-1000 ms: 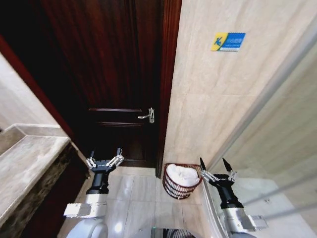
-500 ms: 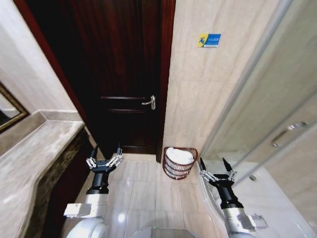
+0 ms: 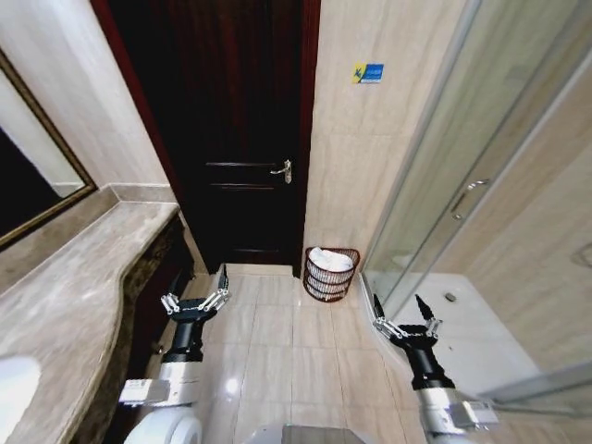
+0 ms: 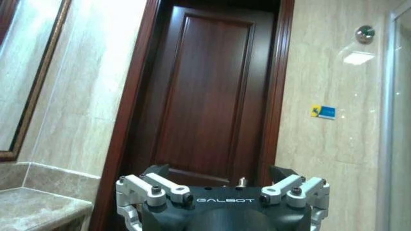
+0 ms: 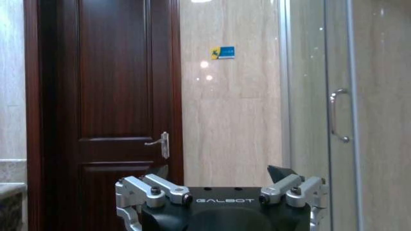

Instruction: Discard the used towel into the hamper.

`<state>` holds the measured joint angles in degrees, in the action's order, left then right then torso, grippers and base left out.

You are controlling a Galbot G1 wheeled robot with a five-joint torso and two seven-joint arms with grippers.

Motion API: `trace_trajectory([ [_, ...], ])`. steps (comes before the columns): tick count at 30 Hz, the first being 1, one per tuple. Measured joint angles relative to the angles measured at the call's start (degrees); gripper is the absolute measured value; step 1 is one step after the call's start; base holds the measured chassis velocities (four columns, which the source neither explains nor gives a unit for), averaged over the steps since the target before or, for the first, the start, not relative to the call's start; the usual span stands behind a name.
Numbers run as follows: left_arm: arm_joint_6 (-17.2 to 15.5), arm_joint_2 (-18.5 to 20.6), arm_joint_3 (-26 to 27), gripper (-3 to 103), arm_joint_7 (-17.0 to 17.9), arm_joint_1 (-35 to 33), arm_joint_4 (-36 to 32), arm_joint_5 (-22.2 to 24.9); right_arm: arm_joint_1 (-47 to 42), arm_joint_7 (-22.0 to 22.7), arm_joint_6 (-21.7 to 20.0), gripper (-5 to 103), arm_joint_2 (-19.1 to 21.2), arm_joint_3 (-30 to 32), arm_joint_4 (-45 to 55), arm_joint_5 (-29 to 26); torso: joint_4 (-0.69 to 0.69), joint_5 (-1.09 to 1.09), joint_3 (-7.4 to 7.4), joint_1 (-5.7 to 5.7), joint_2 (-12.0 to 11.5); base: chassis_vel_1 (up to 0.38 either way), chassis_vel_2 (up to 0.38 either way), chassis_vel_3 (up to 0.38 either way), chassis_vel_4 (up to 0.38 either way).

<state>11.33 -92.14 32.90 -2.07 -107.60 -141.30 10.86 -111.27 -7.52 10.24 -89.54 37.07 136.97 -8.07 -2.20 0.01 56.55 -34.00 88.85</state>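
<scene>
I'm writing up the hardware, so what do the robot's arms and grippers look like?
Both match: the left gripper and right gripper have thin silver linked fingers with dark tips, on black wrists above silver-grey arm segments. Wrist views show a black housing marked GALBOT in white, with silver bolted brackets either side.

From here the blue sign (image 3: 368,73) is too small to read, the mirror (image 3: 37,176) runs off my left edge, and the towel (image 3: 329,260) hides the hamper (image 3: 330,276) interior.
</scene>
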Motion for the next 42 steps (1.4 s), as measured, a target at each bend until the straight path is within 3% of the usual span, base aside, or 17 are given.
trace_trajectory([
  [42, 0.00, 0.00, -0.01, 100, 0.00, 0.02, 0.00, 0.00, 0.02, 0.00, 0.00, 100, 0.00, 0.00, 0.00, 0.00, 0.00, -0.02, 0.02, -0.06, -0.02, 0.034, -0.028, -0.029, 0.038],
])
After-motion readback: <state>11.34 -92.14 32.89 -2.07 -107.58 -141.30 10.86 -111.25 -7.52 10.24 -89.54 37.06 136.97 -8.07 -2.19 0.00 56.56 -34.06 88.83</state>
